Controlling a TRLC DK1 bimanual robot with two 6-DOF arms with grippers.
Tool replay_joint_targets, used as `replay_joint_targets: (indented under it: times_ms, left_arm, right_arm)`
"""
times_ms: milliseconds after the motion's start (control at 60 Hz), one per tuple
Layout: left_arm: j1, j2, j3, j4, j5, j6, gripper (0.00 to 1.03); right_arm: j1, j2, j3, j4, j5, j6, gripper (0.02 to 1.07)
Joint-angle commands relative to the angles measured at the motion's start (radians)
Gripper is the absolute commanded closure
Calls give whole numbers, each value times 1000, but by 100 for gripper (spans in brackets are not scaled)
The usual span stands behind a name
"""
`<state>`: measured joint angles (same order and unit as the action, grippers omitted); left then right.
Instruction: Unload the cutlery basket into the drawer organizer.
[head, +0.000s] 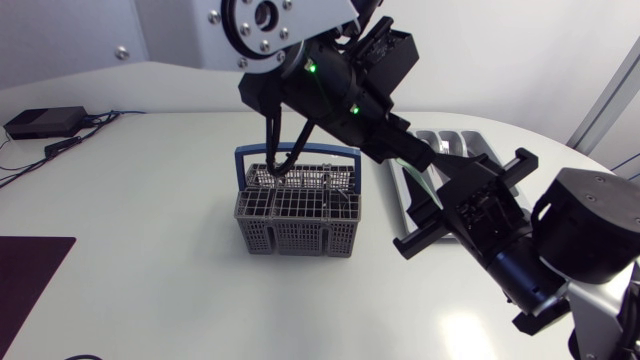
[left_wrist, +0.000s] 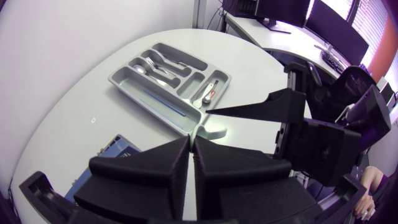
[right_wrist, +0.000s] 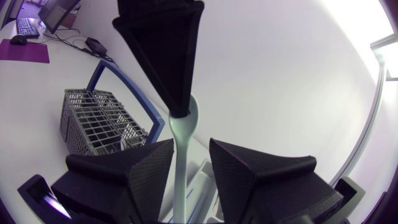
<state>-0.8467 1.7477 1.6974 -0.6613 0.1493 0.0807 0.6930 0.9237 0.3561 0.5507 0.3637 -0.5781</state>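
While my left gripper (left_wrist: 191, 142) is pressed together on the bowl end of a pale green spoon (right_wrist: 185, 121), my right gripper (right_wrist: 191, 143) stands spread around the handle, not clamping it. The spoon hangs in the air beside the cutlery basket (head: 297, 215), on the side toward my right arm. Past that same side of the basket, the drawer organizer (left_wrist: 122, 85) lies on the counter (head: 150, 200) with some cutlery in its compartments.

A robotics lab: a left arm (head: 330, 82) and right arm (head: 590, 228) at a white table (head: 150, 250) bearing a black box (head: 45, 121) and cables (head: 62, 146).
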Motion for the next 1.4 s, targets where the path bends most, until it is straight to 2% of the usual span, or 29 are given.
replay_joint_targets:
  times_ms: [0, 217, 317, 800, 883, 1283, 1383]
  left_arm:
    - [-2, 12, 13, -9, 4, -21, 94]
    - [-3, 7, 19, -11, 4, -24, 94]
    - [-3, 7, 19, -15, 4, -25, 94]
    - [-3, 3, 18, -18, 4, -27, 94]
    - [-2, 1, 16, -18, 4, -25, 94]
    - [-3, 3, 24, -18, 4, -22, 94]
    - [-3, 3, 22, -18, 4, -21, 94]
  right_arm:
    - [5, -28, -16, 11, -2, -16, 62]
    - [16, -34, -25, 3, -3, -14, 63]
    - [19, -34, -25, -1, -3, -16, 71]
    - [42, 27, -40, 0, -3, 12, 72]
    - [40, 29, -42, 0, -2, 12, 80]
    - [26, 44, -42, 3, -3, 14, 85]
    - [25, 53, -37, 5, -3, 14, 95]
